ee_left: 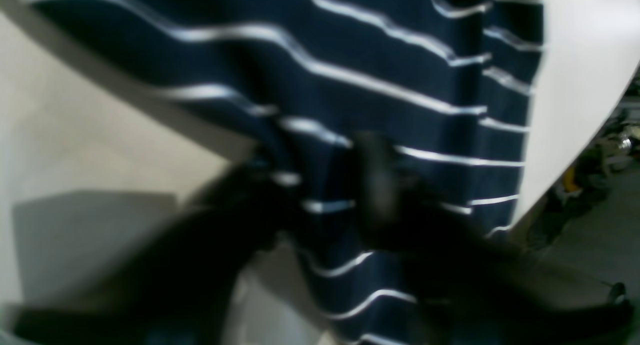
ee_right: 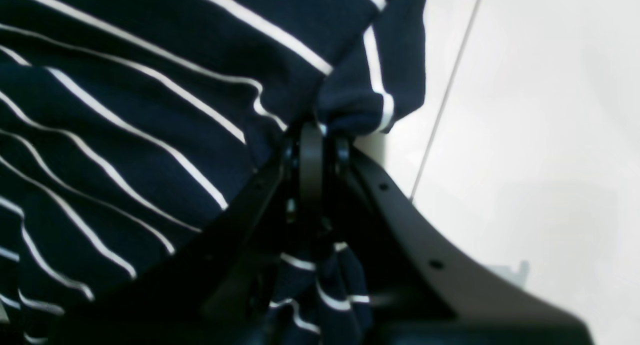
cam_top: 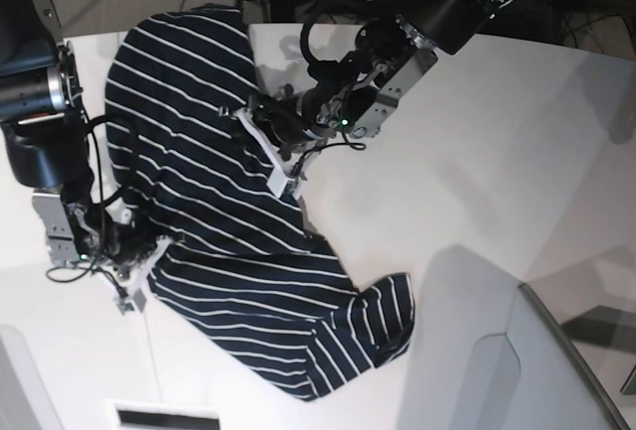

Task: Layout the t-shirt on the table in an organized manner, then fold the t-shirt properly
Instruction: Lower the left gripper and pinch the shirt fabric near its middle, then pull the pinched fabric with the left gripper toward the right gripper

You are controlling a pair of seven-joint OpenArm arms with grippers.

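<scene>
Right gripper point(ee_right: 317, 140): pinching a t-shirt point(cam_top: 229, 251) edge, cloth bunched between its jaws.
Left gripper point(ee_left: 320, 185): blurred (grip unclear), fabric between its fingers.
T-shirt: rumpled across the table point(cam_top: 477, 152), spanning both grippers.

soft cloth t-shirt point(cam_top: 229, 251), smooth matt table point(cam_top: 477, 152)

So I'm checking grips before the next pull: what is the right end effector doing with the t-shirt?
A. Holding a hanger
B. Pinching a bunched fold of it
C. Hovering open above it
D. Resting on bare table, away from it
B: in the right wrist view the right end effector is shut on a bunched fold of the t-shirt, with striped fabric gathered at its tips.
</scene>
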